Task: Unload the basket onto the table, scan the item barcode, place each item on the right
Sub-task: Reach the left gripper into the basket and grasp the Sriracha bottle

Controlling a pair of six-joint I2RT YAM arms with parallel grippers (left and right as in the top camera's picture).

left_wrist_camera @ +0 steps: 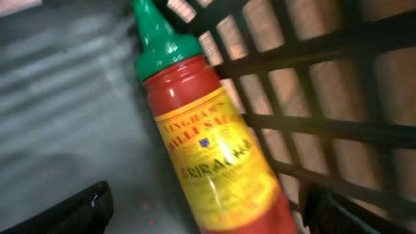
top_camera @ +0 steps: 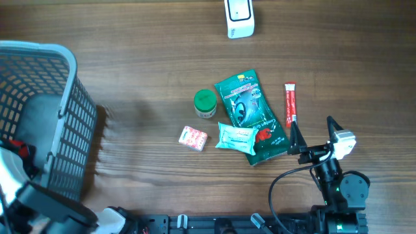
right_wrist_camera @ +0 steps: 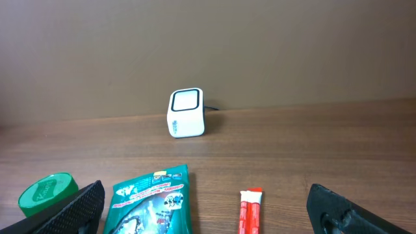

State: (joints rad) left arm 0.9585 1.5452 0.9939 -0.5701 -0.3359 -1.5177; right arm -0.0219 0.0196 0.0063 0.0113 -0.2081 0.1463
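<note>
Sriracha bottle [left_wrist_camera: 207,146] in basket [left_wrist_camera: 312,123], left gripper [left_wrist_camera: 207,198] astride — jaws wide

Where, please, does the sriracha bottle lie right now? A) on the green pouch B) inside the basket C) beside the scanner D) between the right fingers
B: the left wrist view shows the bottle lying against the lattice wall of the basket.

A green pouch [top_camera: 250,117] is lying on the wooden desk [top_camera: 143,58]. Beyond it a white scanner [top_camera: 239,18] is standing. Left of it a green tub [top_camera: 205,102], a pink packet [top_camera: 193,138] and, farther, a grey basket [top_camera: 71,130] are sitting.
</note>
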